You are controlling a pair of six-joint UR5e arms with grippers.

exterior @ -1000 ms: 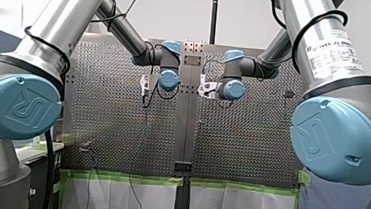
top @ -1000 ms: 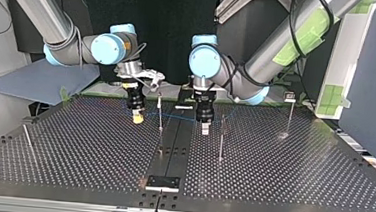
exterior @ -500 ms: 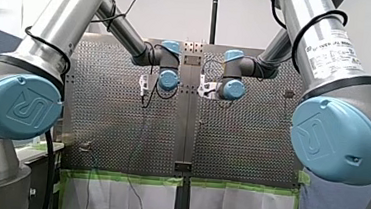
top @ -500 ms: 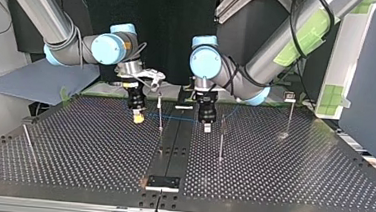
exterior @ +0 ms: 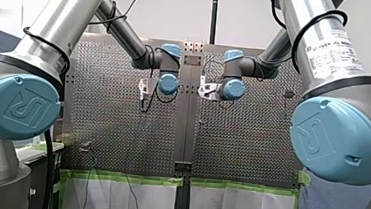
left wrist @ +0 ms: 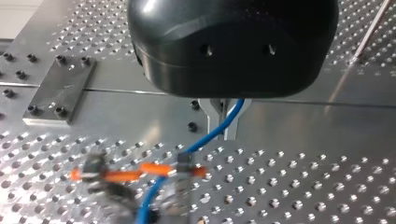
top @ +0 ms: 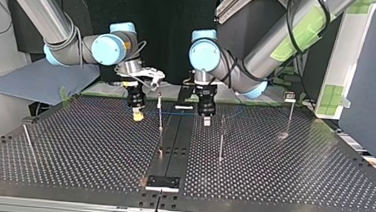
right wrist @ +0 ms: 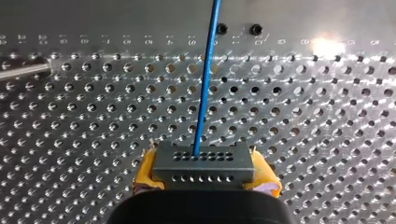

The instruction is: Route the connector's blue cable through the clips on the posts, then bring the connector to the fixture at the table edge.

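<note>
My right gripper (right wrist: 205,184) is shut on the grey connector (right wrist: 204,163), held between its yellow pads. The blue cable (right wrist: 204,84) leaves the connector and runs ahead over the perforated plate. In the top view my right gripper (top: 136,114) hangs left of a thin post (top: 160,112), and the cable (top: 178,113) stretches past that post to my left gripper (top: 206,120). My left gripper (left wrist: 223,122) is shut on the blue cable (left wrist: 212,135), which dips toward an orange-barred clip (left wrist: 184,169) below it.
More posts stand on the table: one by my left gripper (top: 221,138), one at the top view's right (top: 289,115), one leaning at its left (top: 27,137). A flat fixture plate (top: 162,183) sits at the near table edge. A bolted plate (left wrist: 58,91) lies beside my left gripper.
My left gripper has shut on the blue cable and risen a little, drawing back from the near edge in the top view. My right gripper has hardly moved.
</note>
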